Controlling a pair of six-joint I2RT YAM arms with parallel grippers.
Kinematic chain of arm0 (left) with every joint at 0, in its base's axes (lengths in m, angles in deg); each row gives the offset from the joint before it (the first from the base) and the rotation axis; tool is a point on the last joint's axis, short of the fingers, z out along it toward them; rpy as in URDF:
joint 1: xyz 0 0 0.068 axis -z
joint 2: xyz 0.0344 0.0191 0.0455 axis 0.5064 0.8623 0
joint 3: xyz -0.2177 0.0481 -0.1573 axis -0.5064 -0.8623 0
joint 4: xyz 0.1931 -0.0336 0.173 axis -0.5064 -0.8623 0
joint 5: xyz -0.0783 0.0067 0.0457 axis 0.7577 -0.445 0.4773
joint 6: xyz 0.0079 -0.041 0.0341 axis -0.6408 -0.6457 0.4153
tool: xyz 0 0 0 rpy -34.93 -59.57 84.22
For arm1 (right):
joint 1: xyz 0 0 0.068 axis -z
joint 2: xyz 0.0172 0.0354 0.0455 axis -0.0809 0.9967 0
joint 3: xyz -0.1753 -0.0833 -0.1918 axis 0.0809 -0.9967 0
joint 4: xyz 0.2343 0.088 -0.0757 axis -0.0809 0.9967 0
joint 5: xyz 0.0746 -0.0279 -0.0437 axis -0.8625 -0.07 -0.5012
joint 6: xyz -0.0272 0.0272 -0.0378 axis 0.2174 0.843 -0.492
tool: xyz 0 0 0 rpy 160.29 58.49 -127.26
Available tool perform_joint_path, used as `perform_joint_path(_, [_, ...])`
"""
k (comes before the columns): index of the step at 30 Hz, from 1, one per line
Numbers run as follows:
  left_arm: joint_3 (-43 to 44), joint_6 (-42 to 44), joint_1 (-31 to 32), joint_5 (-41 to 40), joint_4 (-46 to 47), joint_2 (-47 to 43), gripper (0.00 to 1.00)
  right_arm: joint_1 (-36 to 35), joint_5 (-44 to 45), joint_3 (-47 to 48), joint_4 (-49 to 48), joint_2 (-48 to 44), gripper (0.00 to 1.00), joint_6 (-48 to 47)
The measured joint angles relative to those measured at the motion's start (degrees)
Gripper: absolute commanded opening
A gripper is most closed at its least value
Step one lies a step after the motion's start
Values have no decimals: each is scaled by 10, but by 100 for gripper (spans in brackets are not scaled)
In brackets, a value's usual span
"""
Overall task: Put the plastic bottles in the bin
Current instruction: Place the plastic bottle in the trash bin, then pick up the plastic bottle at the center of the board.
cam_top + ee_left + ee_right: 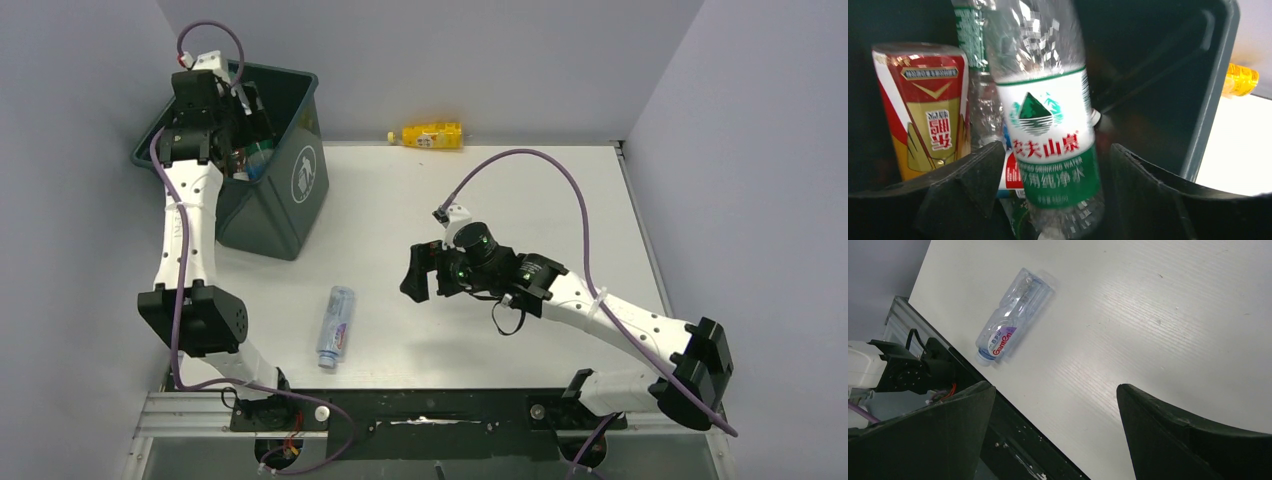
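Reaching down into the dark green bin (295, 185), the left gripper (1057, 160) is spread wide with a water bottle (1048, 130) between its fingers.

The water bottle is clear with a green and white label. It stands nearly straight up and down in the left wrist view and looks blurry. I cannot tell if the fingers touch it. A red and gold can (923, 110) stands just beside it in the bin. The right gripper (1055, 390) hangs over the table (500, 200), wide open, with nothing in it. A clear bottle with a purple label (337, 325) lies flat on the table, its cap pointing at the near edge. A yellow bottle (432, 135) lies along the far edge, with its cap pointing left.
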Motion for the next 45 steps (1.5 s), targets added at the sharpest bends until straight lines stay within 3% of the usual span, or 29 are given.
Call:
perform_joint_path(8, [-78, -14, 11, 15, 8, -62, 84, -9, -13, 16, -8, 28, 98, 0])
perform_joint_path(17, [-152, -28, 76, 21, 9, -186, 85, -14, -14, 20, -8, 24, 98, -11])
perform_joint_path(21, [-185, -36, 97, 32, 9, -226, 90, -15, -18, 19, -8, 3, 98, -13])
perform_joint_path(30, [-286, -75, 125, 56, 14, -334, 90, -19, -28, -17, -22, -86, 98, -16])
perform_joint_path(40, [-419, -135, 241, 40, -15, -379, 90, -19, -28, -70, -24, -149, 98, -26])
perform_joint_path(45, [-427, -183, 332, -27, -66, -356, 91, -19, -33, -93, -25, -173, 98, -28])
